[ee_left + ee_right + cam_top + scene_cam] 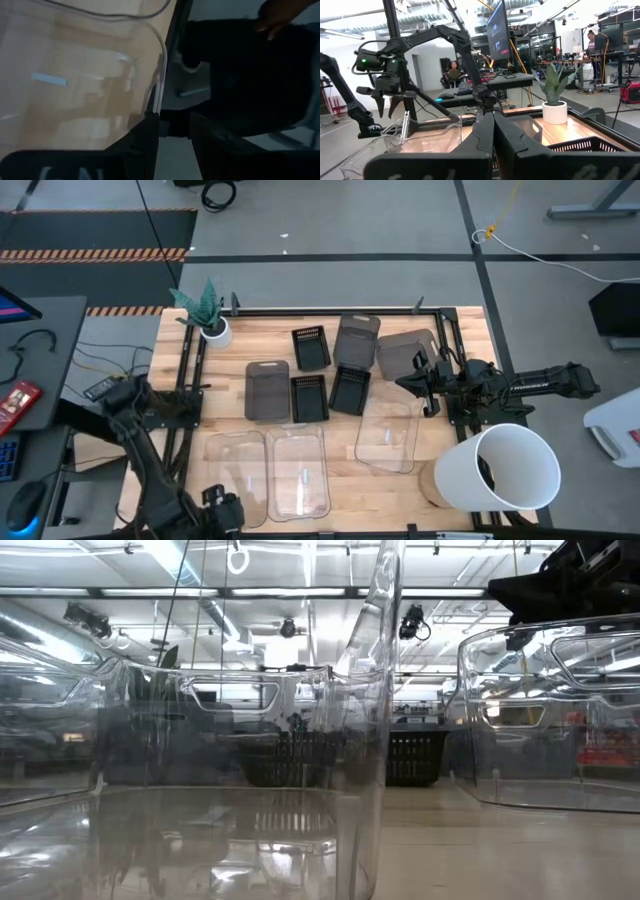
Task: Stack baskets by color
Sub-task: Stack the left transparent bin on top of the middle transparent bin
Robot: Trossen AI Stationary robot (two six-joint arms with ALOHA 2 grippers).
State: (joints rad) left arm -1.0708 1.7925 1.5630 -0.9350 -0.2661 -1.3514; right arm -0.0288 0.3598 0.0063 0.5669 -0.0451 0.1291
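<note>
The left hand (pixel 172 132) has its two dark fingers (pixel 145 142) apart, both above the rim of a clear basket (pixel 75 75) lying on the wooden bench (pixel 30 35).

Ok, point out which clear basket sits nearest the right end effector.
The clear basket on the right, set apart from the side-by-side pair; it lies just in front of the right end effector.
</note>
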